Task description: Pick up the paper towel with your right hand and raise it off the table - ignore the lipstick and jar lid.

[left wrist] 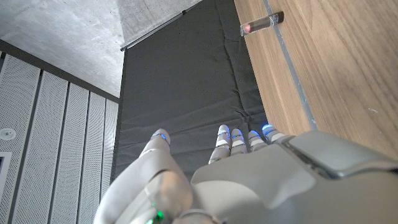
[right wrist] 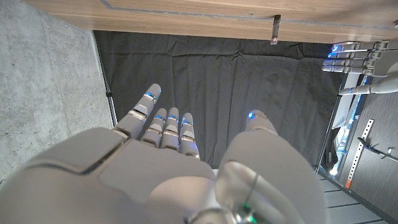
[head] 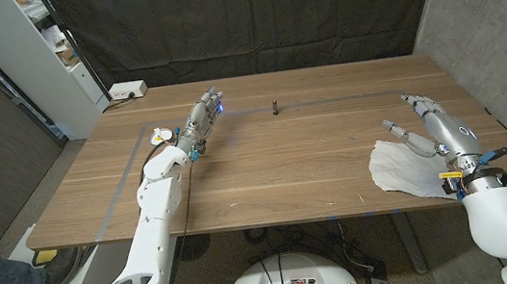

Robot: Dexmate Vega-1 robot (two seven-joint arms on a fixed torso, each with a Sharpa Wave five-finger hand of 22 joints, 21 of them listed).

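Right hand [head: 431, 125], fingers spread and holding nothing, hovers above the unmarked white paper towel [head: 402, 170].

Table [head: 286, 167]: matt wood grain. Paper towel [head: 397, 168]: white, crumpled paper. Hands: smooth grey plastic. Backdrop curtain [head: 248, 17]: black matt cloth.

Both arms are smooth white shells with grey, segmented hands whose fingertips glow blue. A black cable and a yellow tag sit behind the right hand [head: 433, 128]; a blue fitting sits behind the left hand [head: 203, 114].
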